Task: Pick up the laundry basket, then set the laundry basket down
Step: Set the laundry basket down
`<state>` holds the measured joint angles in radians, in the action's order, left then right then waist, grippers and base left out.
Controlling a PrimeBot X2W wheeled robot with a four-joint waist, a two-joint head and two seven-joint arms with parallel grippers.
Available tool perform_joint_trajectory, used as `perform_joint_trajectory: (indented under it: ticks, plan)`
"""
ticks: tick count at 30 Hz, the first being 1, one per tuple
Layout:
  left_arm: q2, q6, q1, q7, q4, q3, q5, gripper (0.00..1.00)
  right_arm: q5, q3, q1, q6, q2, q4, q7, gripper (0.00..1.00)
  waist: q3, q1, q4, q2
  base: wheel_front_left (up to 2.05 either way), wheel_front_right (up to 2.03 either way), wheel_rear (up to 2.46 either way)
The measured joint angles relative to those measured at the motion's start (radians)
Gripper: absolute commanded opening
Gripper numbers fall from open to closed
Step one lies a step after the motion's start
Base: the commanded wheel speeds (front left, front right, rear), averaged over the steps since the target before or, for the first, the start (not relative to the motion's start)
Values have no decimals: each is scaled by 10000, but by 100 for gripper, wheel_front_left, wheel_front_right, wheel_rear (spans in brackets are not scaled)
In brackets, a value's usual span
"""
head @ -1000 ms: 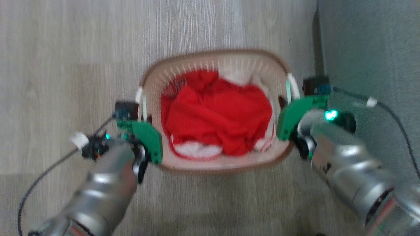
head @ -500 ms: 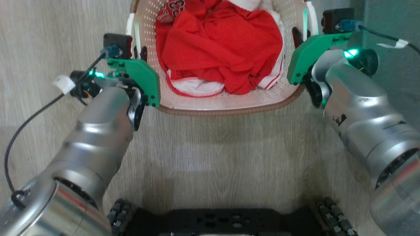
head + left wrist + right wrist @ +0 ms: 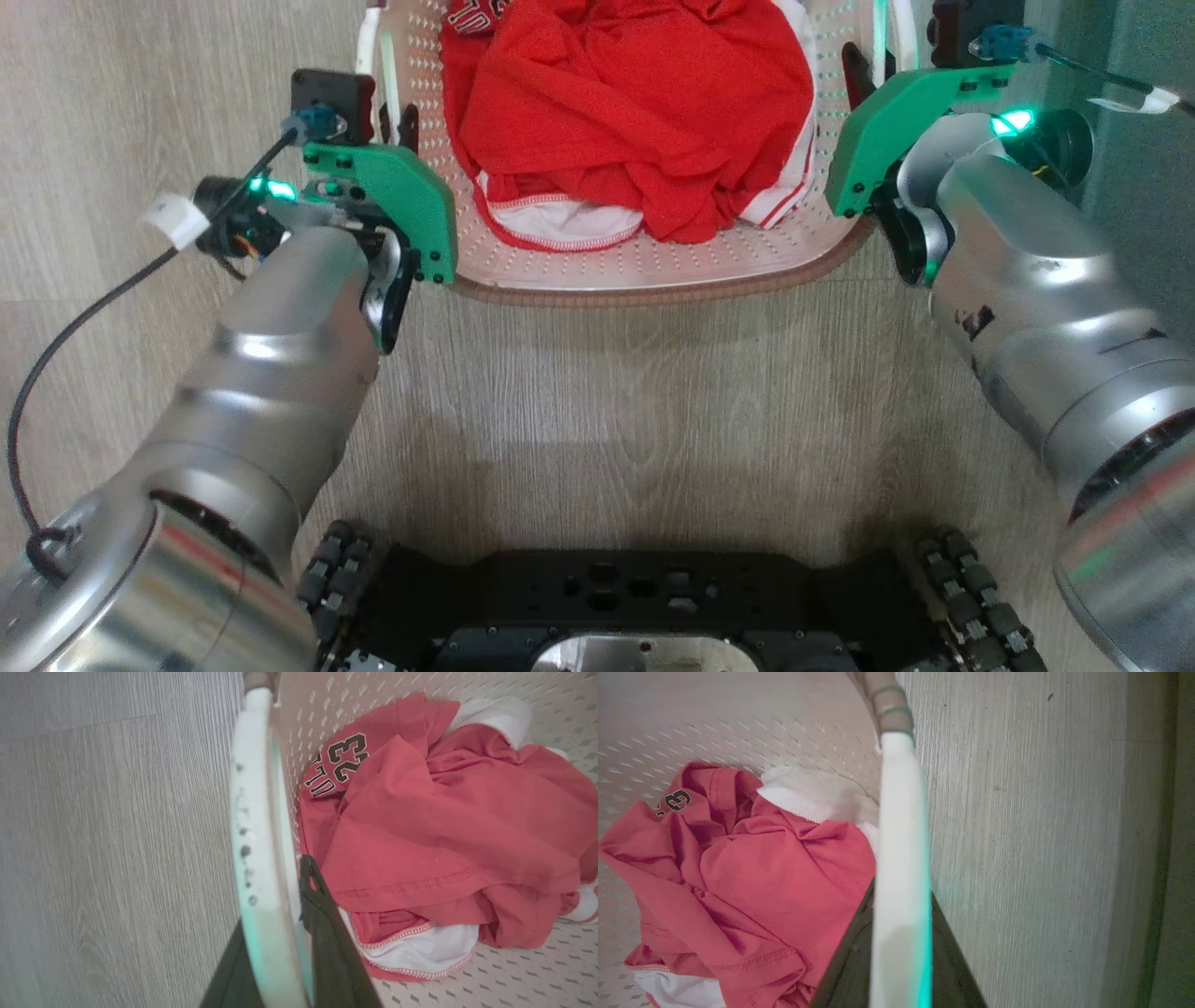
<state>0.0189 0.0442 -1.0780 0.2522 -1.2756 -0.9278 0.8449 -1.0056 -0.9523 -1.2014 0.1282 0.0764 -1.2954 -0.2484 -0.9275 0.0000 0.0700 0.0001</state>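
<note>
Between the two arms, at the top of the head view, the laundry basket (image 3: 653,271) shows ahead of the robot's black wheeled base (image 3: 607,597), over the grey wood-grain floor (image 3: 607,401) — whether it rests on that floor or hangs clear I cannot tell. Around the basket's white left handle (image 3: 259,835) the left end effector (image 3: 397,126) is narrowed, one dark finger on each side; the right end effector (image 3: 873,70) pinches the right handle (image 3: 901,858) likewise. Inside lies a crumpled red jersey (image 3: 635,112) with black-and-white lettering, over white cloth with red trim (image 3: 560,229).
</note>
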Motion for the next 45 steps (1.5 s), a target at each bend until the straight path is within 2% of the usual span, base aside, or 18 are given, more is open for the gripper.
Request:
perform_joint_trajectory:
  ticks: [22, 24, 27, 30, 31, 32, 33, 35, 45]
  plan:
    - [-21, 174, -537, 0, 111, 121, -274, 0, 1781, 1580, -165, 0, -52, 6, -12, 2, -463, 0, -105, 0, 0, 0, 0]
    - [-21, 174, -544, 0, 128, 205, -284, 0, 1933, 1724, -236, 0, -52, 6, -12, 7, -486, 0, -97, 0, 0, 0, 0]
    - [-23, 174, -544, 0, 140, 278, -288, 0, 2079, 1818, -242, 0, -61, 6, -12, 22, -500, 0, -89, 0, 0, 0, 0]
    - [-13, 180, -551, 50, 161, 334, -357, 30, 2366, 1916, -240, 0, -65, -10, -13, 43, -510, 0, -84, 0, 0, 0, 0]
    - [-10, 209, -557, 46, 151, 341, -401, 52, 2458, 1979, -242, 0, -63, -8, -12, 57, -510, 0, -85, 0, 0, 0, 0]
    - [0, 274, -557, 46, 151, 355, -445, 83, 2518, 2038, -241, 0, -65, -6, -13, 84, -510, 0, -88, 0, 0, 0, 0]
    - [12, 272, -557, 46, 151, 362, -449, 88, 2583, 2098, -242, 0, -65, -6, -13, 100, -506, 0, -93, 0, 0, 0, 0]
    - [23, 284, -555, 46, 153, 420, -449, 100, 2709, 2213, -242, 0, -63, -10, -12, 100, -489, 0, -106, 0, 0, 0, 0]
    - [81, 458, -445, 46, 433, 918, -548, 100, 3358, 2940, -237, 0, -59, 219, -12, 100, -134, 0, -160, 0, 0, 0, 0]
